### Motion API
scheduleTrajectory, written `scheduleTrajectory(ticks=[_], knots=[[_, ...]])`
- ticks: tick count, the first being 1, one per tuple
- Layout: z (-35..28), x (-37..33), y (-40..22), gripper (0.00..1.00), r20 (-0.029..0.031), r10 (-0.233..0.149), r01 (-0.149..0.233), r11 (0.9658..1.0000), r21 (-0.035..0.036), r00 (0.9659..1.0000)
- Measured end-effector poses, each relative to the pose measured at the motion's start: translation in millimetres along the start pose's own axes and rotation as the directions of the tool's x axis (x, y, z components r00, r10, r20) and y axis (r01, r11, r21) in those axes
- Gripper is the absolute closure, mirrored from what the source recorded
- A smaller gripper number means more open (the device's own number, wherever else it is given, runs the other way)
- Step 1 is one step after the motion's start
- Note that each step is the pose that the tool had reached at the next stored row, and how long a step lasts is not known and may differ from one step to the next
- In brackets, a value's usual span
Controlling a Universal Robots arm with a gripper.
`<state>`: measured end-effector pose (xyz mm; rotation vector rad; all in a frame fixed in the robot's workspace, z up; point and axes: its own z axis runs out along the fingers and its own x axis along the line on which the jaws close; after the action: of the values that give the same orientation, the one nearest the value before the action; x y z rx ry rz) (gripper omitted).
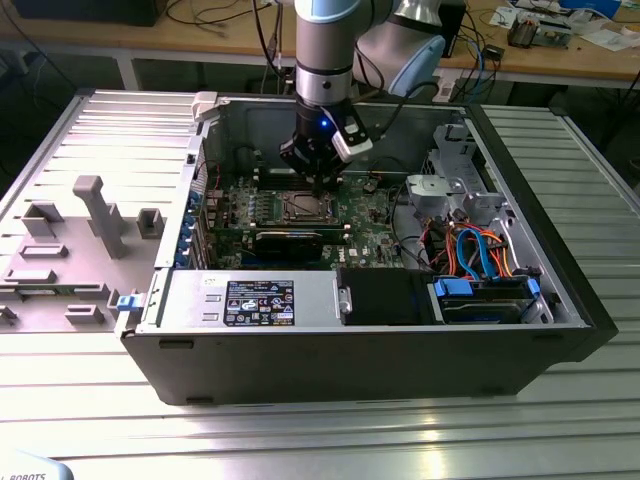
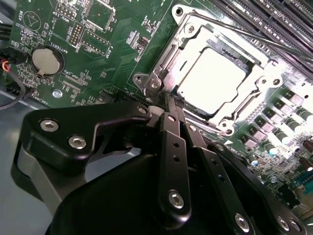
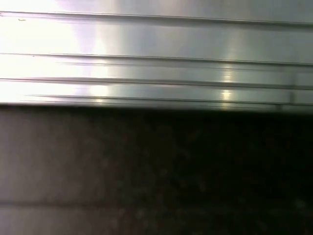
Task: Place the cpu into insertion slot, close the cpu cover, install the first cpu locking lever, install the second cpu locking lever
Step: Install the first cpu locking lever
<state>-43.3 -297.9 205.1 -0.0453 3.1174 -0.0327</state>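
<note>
One tool (image 2: 167,100) is seen lowered into the open computer case (image 1: 400,350), its black fingers (image 2: 173,147) pressed together with nothing pinched between them, their tips at the corner of the insertion slot (image 2: 161,73) on the green board (image 2: 107,54). The cpu (image 2: 210,73) is seated in that slot, framed by the cpu cover (image 2: 239,105), which lies closed over it. In the exterior view, the case is carried on a ribbed metal worktop (image 1: 300,430).

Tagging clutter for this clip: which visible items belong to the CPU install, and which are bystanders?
Job:
- cpu, seated in the insertion slot
- cpu cover, down around it
- claw, at the cover's corner

Bystanders:
- coin battery
- drive cables
- grey fixture blocks
</note>
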Motion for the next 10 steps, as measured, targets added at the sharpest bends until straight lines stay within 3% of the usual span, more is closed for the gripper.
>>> scheduleTrajectory(ticks=[3, 6, 8, 10], knots=[[1.2, -0.1, 0.1, 0.89, -0.0004, 0.000, 0.000, 1.0000, 0.0064, 1.0000], [2.0, -0.2, 0.6, 0.89, -0.0007, 0.000, 0.000, 1.0000, 0.0073, 1.0000], [2.4, -0.9, 0.9, 0.89, -0.0014, 0.000, 0.000, 1.0000, 0.0048, 1.0000], [2.5, -1.2, 0.9, 0.89, -0.0015, 0.000, 0.000, 1.0000, -0.0032, 1.0000]])
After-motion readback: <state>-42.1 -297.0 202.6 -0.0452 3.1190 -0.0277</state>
